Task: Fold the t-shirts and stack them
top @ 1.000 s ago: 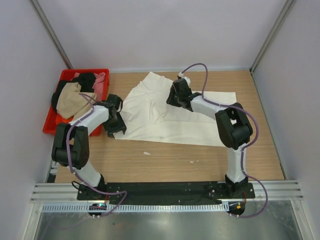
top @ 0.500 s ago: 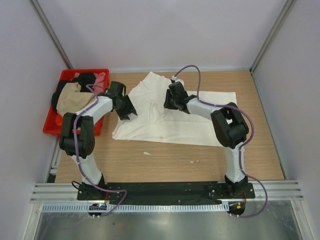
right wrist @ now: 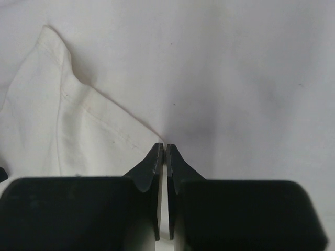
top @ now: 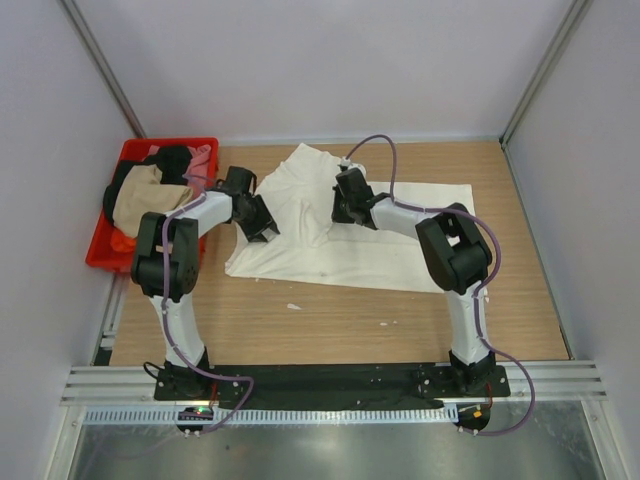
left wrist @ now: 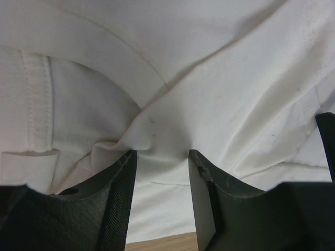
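Centrally, cream t-shirt [top: 320, 255] spread on table [top: 330, 320], left gripper [left wrist: 161, 154] fingers apart, bunched fold between tips, right gripper [right wrist: 162, 147] fingers nearly together, pinching thin crease at tips.

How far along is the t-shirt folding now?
Done: nothing folded or stacked yet; the large cream cloth t-shirt lies rumpled on the wooden table. In hand: the right tool is shut on it, the left tool open astride a ridge of it. Left: this fold, plus the tan, black and pink shirts in the red plastic crate.

Bright, even light; soft, faint shadows.
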Controlling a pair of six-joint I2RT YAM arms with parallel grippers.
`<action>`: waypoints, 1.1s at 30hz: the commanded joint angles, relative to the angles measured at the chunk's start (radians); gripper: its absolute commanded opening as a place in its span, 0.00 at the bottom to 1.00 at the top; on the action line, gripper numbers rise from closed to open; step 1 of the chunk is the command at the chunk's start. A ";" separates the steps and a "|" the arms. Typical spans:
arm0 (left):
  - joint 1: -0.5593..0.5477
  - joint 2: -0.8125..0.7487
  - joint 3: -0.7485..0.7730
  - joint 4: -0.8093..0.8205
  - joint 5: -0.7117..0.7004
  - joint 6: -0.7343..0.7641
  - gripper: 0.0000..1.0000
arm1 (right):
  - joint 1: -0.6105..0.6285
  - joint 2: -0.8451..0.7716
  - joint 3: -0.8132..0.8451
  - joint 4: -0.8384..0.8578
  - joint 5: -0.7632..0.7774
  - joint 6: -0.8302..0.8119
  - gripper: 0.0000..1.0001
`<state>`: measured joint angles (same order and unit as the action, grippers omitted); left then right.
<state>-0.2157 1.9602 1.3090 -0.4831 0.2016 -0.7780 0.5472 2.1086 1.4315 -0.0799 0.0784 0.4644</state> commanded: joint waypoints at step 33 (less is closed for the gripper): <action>-0.004 0.069 0.032 -0.129 -0.225 0.033 0.48 | 0.000 -0.107 -0.111 0.224 0.170 -0.135 0.02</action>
<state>-0.2295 1.9751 1.3525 -0.5396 0.1078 -0.7784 0.5488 2.0483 1.3125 0.0925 0.1879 0.3496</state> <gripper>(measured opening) 0.472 0.080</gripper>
